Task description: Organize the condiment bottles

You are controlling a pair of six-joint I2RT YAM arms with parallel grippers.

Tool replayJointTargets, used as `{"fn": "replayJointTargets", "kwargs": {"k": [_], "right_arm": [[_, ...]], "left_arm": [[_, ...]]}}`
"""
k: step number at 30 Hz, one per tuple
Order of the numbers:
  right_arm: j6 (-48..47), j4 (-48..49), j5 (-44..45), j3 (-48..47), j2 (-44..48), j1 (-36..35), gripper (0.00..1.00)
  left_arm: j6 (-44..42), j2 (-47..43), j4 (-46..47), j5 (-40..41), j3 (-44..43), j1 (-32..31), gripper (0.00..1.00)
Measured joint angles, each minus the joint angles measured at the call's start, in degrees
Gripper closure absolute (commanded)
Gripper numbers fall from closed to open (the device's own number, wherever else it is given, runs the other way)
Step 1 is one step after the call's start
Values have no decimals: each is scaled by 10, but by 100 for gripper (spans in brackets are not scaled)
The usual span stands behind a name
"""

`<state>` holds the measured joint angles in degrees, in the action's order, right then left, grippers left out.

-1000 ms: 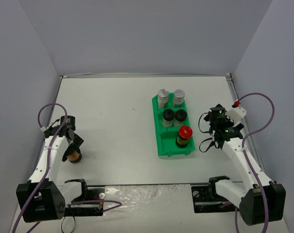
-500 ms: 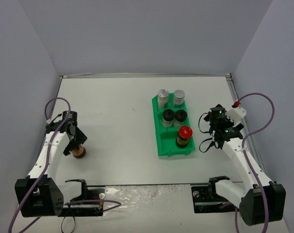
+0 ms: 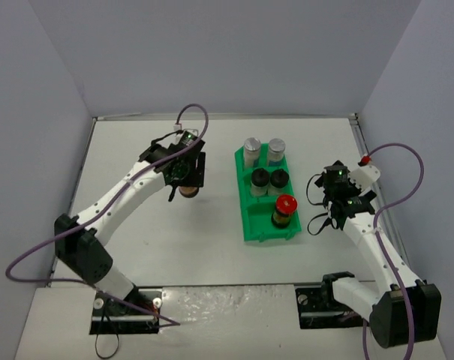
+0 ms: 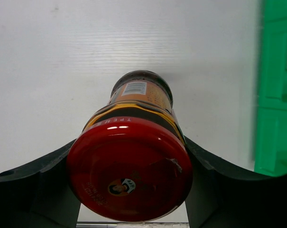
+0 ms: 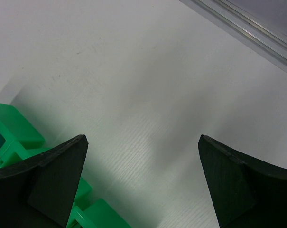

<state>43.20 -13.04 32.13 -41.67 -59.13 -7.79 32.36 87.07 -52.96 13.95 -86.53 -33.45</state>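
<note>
Bare white table [image 3: 129, 150] runs from the grey wall [image 3: 31, 112] at the left of the top view to the green tray [image 3: 249, 217] right of centre. Over this open stretch, just left of the tray, hangs the left gripper [image 3: 186, 184]. Its fingers are closed on a red-lidded jar [image 3: 187, 192]. The wrist view shows the jar's glossy red lid nearest the camera, an orange and black label and a dark brown body. The tray's edge is off to the right, apart from the jar. The jar is clear of the table.

In the tray, two silver-lidded jars [image 3: 251, 148] [image 3: 276, 148] fill the far row and two black-lidded jars [image 3: 260, 180] [image 3: 278, 178] the middle. A second red-lidded jar [image 3: 284, 210] stands near right, beside a compartment of bare green floor.

Right of the tray, the right gripper [image 5: 142, 138] is spread wide, holding nothing. A metal rail [image 5: 247, 33] borders the table at the upper right.
</note>
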Motion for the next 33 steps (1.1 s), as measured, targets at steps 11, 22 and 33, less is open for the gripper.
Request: {"fn": "replayJointTargets", "kwargs": {"k": [11,22,33], "right_arm": [[1,-1,0,0,3,0,0],[2,-9,9,0,13,0,0],[2,-14,16,0,16,0,0]], "left_arm": [[-97,146,-11,-19,-128,-161,100],[-140,220,-10,-51,-214,-236,100],[-162,297,-11,-88,-282,-268,100]]}}
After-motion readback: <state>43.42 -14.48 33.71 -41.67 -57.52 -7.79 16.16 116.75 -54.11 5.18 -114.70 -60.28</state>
